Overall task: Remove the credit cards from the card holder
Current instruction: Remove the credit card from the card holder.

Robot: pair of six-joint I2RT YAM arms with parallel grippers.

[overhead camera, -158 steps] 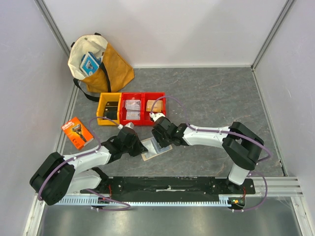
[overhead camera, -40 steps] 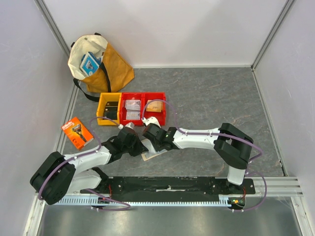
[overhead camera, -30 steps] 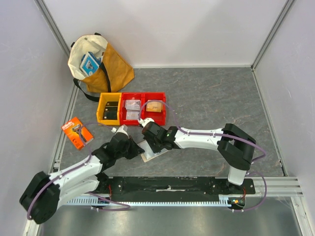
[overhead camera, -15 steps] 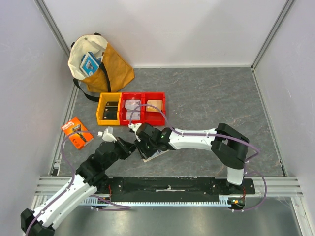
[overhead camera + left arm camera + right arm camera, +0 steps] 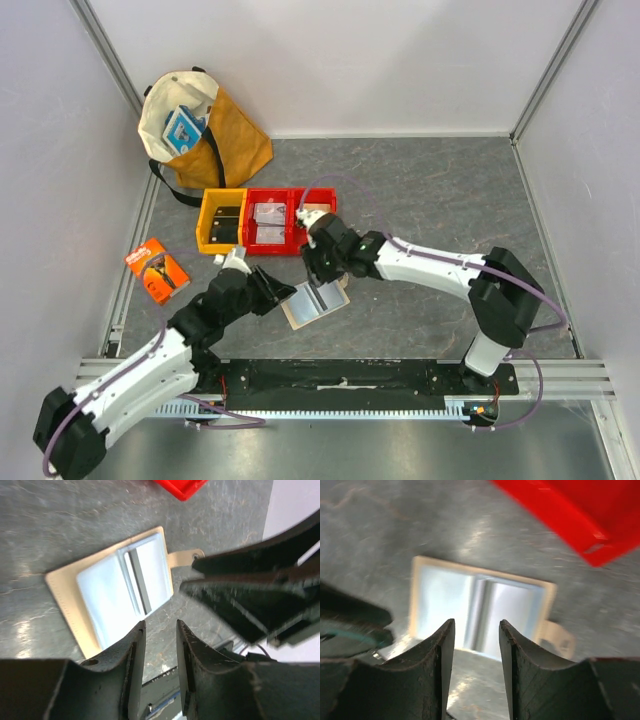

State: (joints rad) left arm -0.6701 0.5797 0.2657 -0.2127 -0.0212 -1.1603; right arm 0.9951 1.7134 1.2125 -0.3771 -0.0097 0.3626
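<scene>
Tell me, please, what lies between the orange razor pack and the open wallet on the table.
The left gripper lies there, pointing from the side of the razor pack toward the wallet; the top view shows this.

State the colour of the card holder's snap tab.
Beige-tan snap tab, best seen in left wrist view.

We see grey marbled table [image 5: 440,200], walled on left, right and far sides.
- Near centre: card holder [image 5: 314,303] lying open flat on table, pale sleeves up, snap tab [image 5: 182,557] sticking out from one edge.
- Just beyond holder, toward far left: we note bins in touching row, yellow bin [image 5: 203,222] at left, red bins [image 5: 290,215] at right.
- Left edge: orange package [image 5: 157,270] lying flat, well apart from holder.
- Far left corner: tan-and-cream bag [image 5: 225,140], slumped by wall.
</scene>
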